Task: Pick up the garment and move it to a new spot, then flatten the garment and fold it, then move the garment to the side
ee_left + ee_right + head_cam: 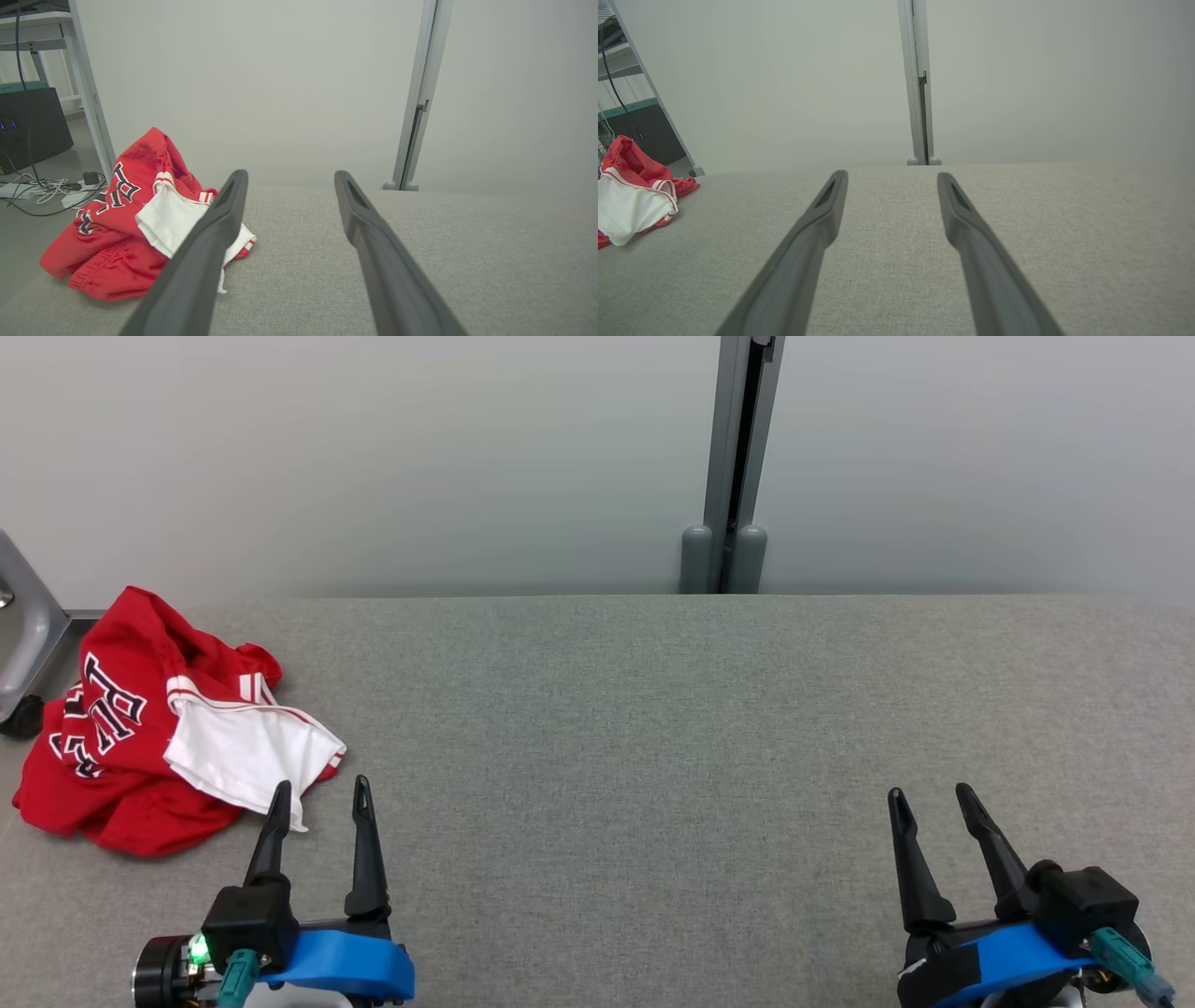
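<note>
Garment (117,779): red fabric, white panel with red-striped trim, dark white-outlined lettering. Crumpled in loose heap, unfolded. Located at far left edge of grey counter (653,756).

I see my left gripper (289,177) spread wide above the grey table (467,261). Crumpled red-and-white garment (107,233) heaped near the table's left edge; one finger (205,242) crosses in front of its white panel.

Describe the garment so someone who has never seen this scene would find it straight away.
Start from the wide grey table before the pale wall. At its left edge, just beyond the left gripper, lies a crumpled heap: the garment. It is bright red with a white panel and dark outlined letters, unlike the plain grey table around it.
</note>
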Available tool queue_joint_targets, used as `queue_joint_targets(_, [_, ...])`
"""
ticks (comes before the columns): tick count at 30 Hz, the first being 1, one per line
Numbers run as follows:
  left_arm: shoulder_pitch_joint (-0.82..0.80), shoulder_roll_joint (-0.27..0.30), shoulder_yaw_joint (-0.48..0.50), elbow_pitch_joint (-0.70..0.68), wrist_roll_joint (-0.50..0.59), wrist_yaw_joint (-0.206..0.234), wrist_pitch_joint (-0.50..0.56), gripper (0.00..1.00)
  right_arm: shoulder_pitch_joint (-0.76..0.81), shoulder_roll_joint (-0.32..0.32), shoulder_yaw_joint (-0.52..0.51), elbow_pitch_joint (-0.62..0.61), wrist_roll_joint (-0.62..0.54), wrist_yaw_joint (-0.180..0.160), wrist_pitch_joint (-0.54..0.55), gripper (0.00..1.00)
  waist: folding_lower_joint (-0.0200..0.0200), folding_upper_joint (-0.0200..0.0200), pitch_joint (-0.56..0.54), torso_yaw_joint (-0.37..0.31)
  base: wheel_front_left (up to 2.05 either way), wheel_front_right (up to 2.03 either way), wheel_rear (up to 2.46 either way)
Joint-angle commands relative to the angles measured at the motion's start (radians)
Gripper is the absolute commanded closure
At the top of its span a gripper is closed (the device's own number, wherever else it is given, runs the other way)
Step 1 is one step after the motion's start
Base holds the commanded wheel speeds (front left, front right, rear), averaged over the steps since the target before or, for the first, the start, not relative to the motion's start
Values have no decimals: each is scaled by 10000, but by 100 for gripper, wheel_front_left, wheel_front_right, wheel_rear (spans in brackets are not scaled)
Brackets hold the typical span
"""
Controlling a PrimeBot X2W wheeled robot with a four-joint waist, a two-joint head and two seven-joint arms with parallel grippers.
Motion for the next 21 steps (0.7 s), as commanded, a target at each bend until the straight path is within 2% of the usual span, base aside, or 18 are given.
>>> queue_joint_targets(1, [-68,68,-55,9,212,73,-93,0,-33,-73,-16,13,-193,23,-66,0,0,0,5,5,0,0,0])
queue_joint_targets(11, [-113,54,-178,231,631,34,-262,0,-11,-77,33,120,-737,25,-121,0,-1,0,-3,61,0,0,0])
queue_joint_targets(21, [-90,7,-175,332,213,8,-256,0,-27,-75,64,254,-445,25,-36,0,-1,0,-30,95,0,0,0])
